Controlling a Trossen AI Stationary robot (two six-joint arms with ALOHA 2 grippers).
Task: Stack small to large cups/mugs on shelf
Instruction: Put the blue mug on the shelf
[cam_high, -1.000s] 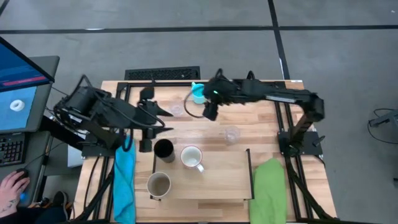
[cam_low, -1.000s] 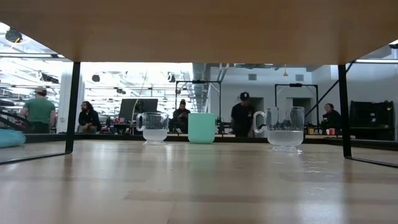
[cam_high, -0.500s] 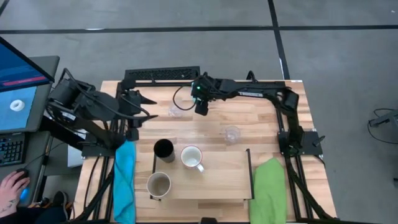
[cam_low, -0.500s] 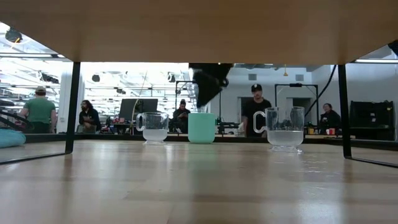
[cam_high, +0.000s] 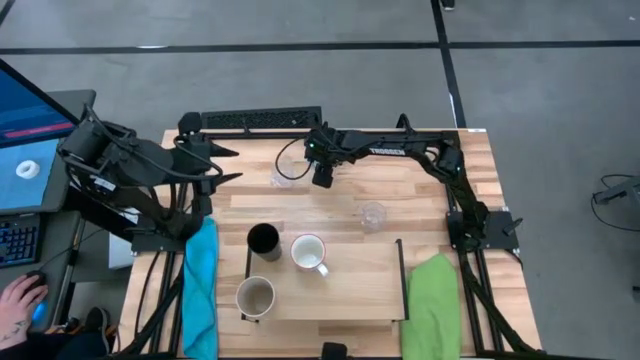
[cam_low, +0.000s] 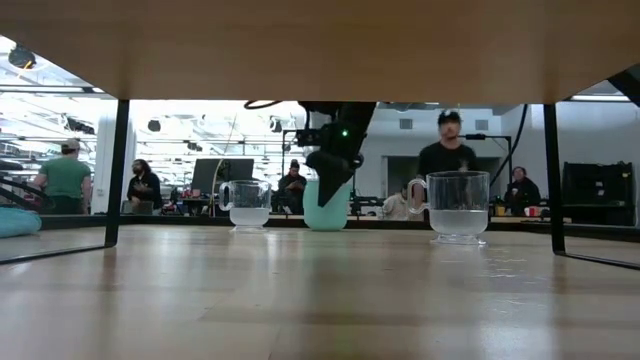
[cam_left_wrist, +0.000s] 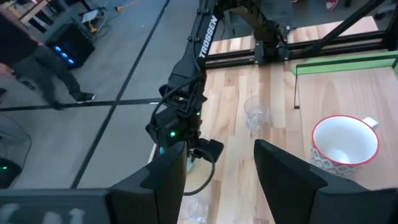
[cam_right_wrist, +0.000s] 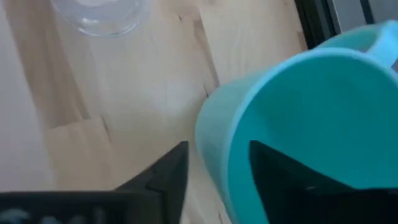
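Nearest, on the shelf (cam_high: 360, 285): beige-tan mug (cam_high: 255, 296), black tumbler (cam_high: 263, 239), white mug (cam_high: 308, 252). Farther, on the worktop (cam_high: 420, 190), one clear glass (cam_high: 373, 216), then a second glass (cam_high: 283, 176). At the far edge, blue mug (cam_right_wrist: 298, 106), with right gripper (cam_right_wrist: 221, 152) jaws narrow, astride its wall, seemingly not yet pressing. Left gripper (cam_left_wrist: 214, 168) waiting far left, jaws part open, empty. Risk, probably: grip on one thin wall only, so may tilt or slip when lifted; may also knock the second glass just beside.

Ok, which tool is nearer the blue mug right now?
The right tool: it is at the blue mug, one finger inside the rim and one outside the wall. The left tool hangs over the table's left edge, well clear of it.
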